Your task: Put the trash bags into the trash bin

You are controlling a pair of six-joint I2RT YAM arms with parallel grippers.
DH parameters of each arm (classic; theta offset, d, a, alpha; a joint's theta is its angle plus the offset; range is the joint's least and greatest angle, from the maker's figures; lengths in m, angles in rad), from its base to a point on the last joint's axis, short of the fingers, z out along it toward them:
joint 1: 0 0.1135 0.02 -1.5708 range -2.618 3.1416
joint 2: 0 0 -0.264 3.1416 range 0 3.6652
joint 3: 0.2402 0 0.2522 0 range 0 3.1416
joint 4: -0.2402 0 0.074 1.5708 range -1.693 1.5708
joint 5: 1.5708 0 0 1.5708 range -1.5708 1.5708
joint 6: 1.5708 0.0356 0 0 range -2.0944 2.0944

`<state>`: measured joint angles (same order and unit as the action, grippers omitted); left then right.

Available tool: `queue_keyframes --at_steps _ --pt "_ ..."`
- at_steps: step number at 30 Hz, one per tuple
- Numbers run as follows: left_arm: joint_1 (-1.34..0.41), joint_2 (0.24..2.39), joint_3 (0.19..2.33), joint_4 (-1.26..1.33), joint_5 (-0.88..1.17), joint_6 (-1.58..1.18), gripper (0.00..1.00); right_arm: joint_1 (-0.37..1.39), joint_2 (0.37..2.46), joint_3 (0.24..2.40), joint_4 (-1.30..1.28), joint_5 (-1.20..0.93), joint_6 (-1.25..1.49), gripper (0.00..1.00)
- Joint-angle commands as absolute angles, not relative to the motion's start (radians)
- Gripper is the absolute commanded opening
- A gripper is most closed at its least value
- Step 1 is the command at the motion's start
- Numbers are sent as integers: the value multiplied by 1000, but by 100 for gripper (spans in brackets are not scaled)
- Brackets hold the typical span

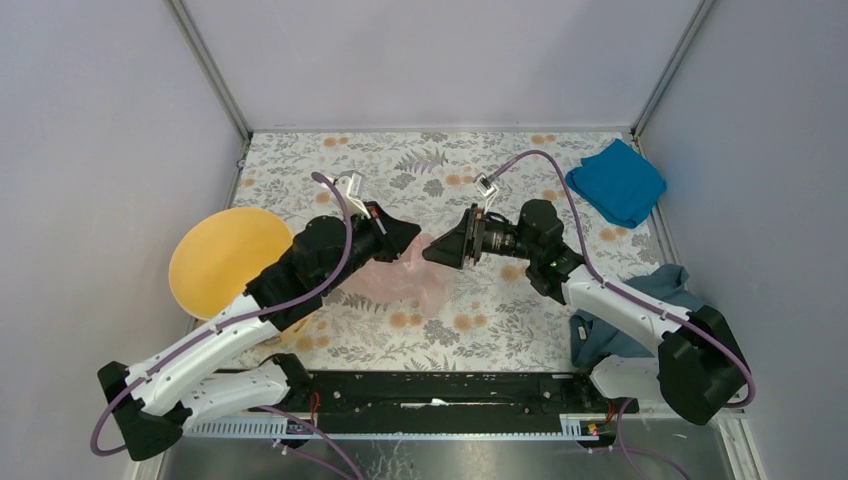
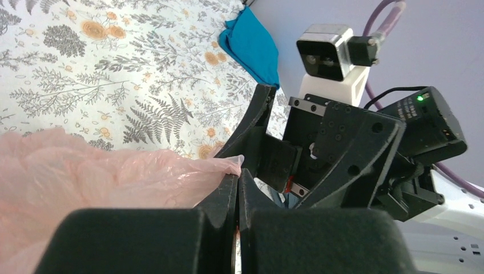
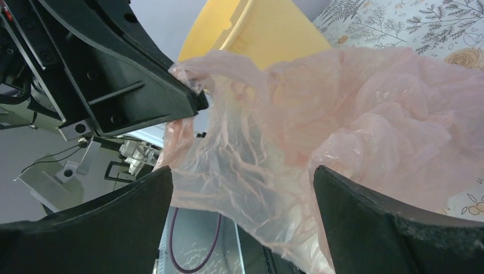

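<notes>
Where the left gripper (image 2: 238,176) has its jaws pressed together, a bunched edge of the trash bag (image 2: 85,177) is pinched between them. From that pinch the pale pink film trails down onto the flowered table (image 1: 500,330) and spreads toward the near edge. Facing it almost tip to tip, the right gripper (image 3: 242,171) stands wide, its two fingers (image 3: 114,222) well apart with loose film hanging across the gap and nothing clamped. So the bag lies between the two arms, hung from the left and merely straddled by the right. Its length runs from the held edge downward and back toward the bases, and no open mouth shows in it. The trash bin (image 1: 228,258) sits at the left side of the table, just beside the left forearm and beyond the left gripper as seen from the right one, so the left arm is much the nearer carrier. From above the bin reads as a plain yellow disc, and I cannot tell whether its opening faces up. In my judgement the coming move hinges on the right jaws closing on a second edge, so the film can be lifted and carried leftward to the bin.
</notes>
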<state>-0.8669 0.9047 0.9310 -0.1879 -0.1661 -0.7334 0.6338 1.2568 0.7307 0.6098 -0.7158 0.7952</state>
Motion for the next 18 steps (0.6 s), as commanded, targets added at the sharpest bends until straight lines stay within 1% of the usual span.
queue_keyframes --at_steps 1,9,10,13,15,18 --pt "-867 934 922 -129 -182 -756 0 633 1225 727 595 -716 753 100" --pt "-865 983 924 -122 -149 -763 0 636 1197 692 558 -663 722 100" --pt "-867 983 925 -120 -145 -765 0 635 1184 698 513 -631 694 100" --pt "-866 978 921 -131 -160 -768 0 636 1122 741 260 -469 589 100" --pt "-867 972 920 -143 -172 -767 0 634 1072 768 122 -407 495 100" --pt "-866 968 920 -161 -176 -759 0 625 1004 818 -121 -206 349 100"
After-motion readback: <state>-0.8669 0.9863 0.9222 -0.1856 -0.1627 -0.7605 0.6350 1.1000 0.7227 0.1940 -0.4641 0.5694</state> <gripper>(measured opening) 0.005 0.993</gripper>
